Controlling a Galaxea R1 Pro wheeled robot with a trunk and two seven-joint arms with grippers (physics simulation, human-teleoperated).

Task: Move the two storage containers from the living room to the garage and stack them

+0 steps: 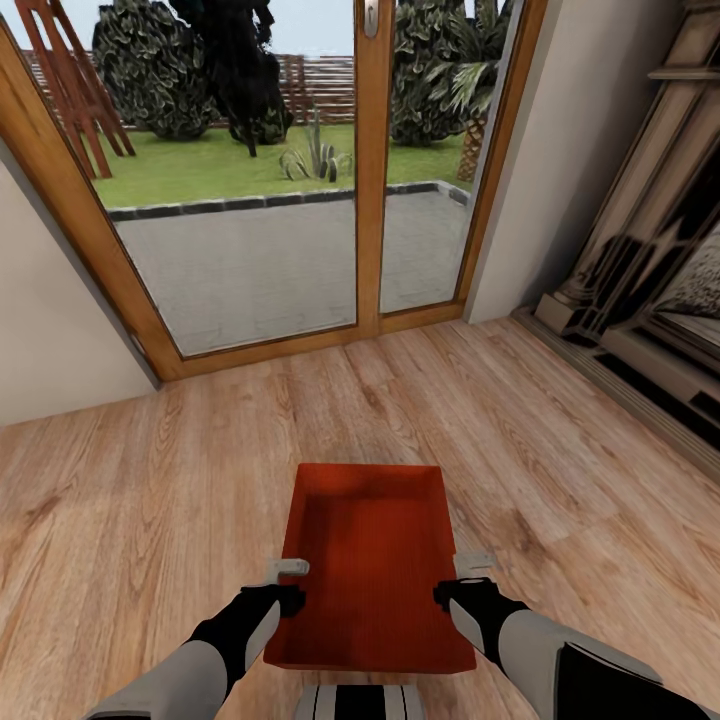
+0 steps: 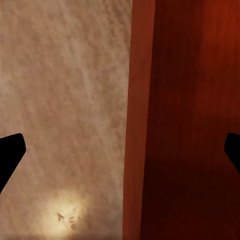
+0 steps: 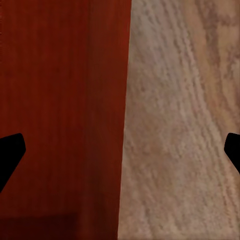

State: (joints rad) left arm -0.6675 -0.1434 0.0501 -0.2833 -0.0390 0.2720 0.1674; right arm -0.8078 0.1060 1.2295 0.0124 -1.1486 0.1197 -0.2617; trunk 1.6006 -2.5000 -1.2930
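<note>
One orange-red storage container (image 1: pixel 370 560) lies lengthwise in front of me over the light wood plank floor (image 1: pixel 150 500) of the living room, open side up and empty. My left gripper (image 1: pixel 290 585) is at its left long wall and my right gripper (image 1: pixel 470 580) at its right long wall, both near the near end. In the left wrist view the container wall (image 2: pixel 145 125) runs between the widely spread fingertips of the left gripper (image 2: pixel 120 150). The right wrist view shows the same for the right gripper (image 3: pixel 120 150) and the container (image 3: pixel 55 110). Both are open, straddling the walls without pinching them.
Glass doors (image 1: pixel 260 200) in a wooden frame stand straight ahead, with a patio and garden behind them. A fireplace surround (image 1: pixel 650 280) juts out at the right. A white wall (image 1: pixel 50 330) closes the left side. Plank floor stretches on both sides of the container.
</note>
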